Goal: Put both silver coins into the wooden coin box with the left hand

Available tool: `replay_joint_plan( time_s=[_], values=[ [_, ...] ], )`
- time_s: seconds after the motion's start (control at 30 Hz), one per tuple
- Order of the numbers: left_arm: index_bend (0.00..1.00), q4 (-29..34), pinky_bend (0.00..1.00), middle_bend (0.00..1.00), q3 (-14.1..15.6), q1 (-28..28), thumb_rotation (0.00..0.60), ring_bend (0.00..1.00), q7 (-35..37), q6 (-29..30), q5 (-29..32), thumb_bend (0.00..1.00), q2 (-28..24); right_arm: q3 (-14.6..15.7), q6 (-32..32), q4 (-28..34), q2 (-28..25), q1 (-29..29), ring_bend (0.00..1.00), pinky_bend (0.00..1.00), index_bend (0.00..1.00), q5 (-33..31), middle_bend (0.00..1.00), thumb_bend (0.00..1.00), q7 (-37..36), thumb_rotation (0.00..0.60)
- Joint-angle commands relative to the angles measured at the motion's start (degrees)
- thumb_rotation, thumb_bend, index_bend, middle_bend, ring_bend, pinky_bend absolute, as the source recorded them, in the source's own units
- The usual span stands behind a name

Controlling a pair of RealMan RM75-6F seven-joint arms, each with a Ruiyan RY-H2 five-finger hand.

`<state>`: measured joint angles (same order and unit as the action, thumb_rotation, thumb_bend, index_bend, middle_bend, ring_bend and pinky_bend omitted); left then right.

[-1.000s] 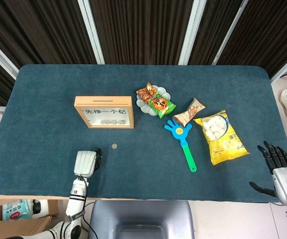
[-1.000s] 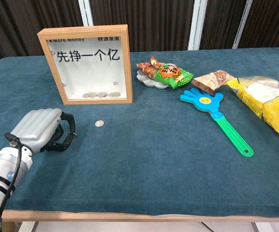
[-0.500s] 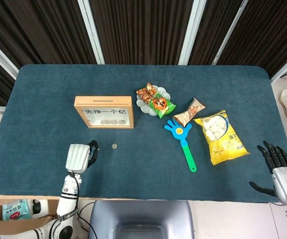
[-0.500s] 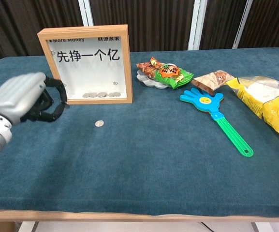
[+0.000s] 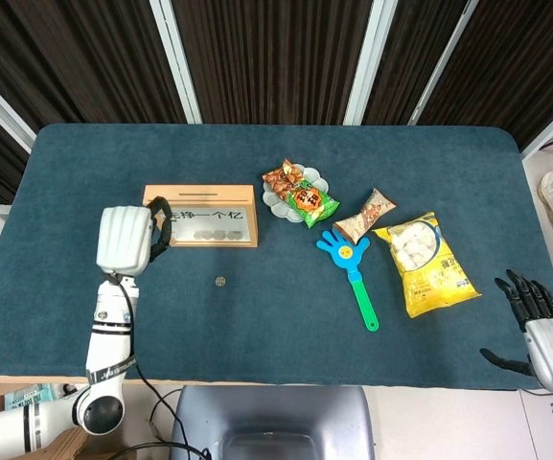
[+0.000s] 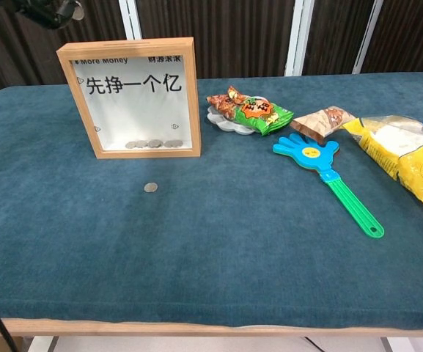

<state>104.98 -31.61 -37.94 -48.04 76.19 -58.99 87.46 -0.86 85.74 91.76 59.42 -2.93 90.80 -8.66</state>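
The wooden coin box (image 5: 202,195) (image 6: 185,95) stands upright left of centre, with several coins lying on its floor behind the window. One silver coin (image 5: 220,282) (image 6: 150,188) lies on the blue cloth in front of it. My left hand (image 5: 126,240) is raised beside the box's left end with its fingers curled. In the chest view only its fingertips (image 6: 46,9) show at the top left corner, pinching a small silvery coin (image 6: 77,11) above the box's top edge. My right hand (image 5: 544,335) hangs off the table's front right corner, fingers spread and holding nothing.
A small plate (image 5: 272,199) with snack packs (image 6: 251,110) sits right of the box. Further right lie a blue and green hand clapper (image 5: 353,273) (image 6: 328,172), a brown snack pack (image 5: 365,215) and a yellow bag (image 5: 423,264) (image 6: 405,158).
My left hand rose from the cloth near the front edge and moved back to the box's left end, leaving most of the chest view. The coin on the cloth and my right hand stayed put.
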Motion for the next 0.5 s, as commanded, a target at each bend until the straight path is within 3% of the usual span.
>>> replay_joint_plan(
  time_s=[0.03, 0.23, 0.5],
  values=[
    [0.59, -3.61, 1.0, 1.0, -2.65, -5.83, 0.6, 1.0, -3.87, -0.93, 6.22, 0.47, 2.18, -0.19, -0.24, -0.08, -0.36, -0.18, 0.0, 0.0, 0.0, -0.31, 0.0, 0.15, -0.98, 0.6],
    [0.59, -8.51, 1.0, 1.0, -3.64, -10.76, 0.6, 1.0, -4.66, -0.75, 11.45, 0.48, 4.44, -0.37, -0.66, -0.24, -0.84, -0.44, 0.0, 0.0, 0.0, -0.67, 0.0, 0.15, -2.63, 0.6],
    [0.59, -15.02, 1.0, 1.0, -2.86, -15.27, 0.6, 1.0, -4.0, 0.35, 14.75, 0.47, 7.21, -0.23, -0.72, -0.47, -1.12, -0.36, 0.0, 0.0, 0.0, -0.79, 0.0, 0.15, -3.17, 0.6]
  ],
)
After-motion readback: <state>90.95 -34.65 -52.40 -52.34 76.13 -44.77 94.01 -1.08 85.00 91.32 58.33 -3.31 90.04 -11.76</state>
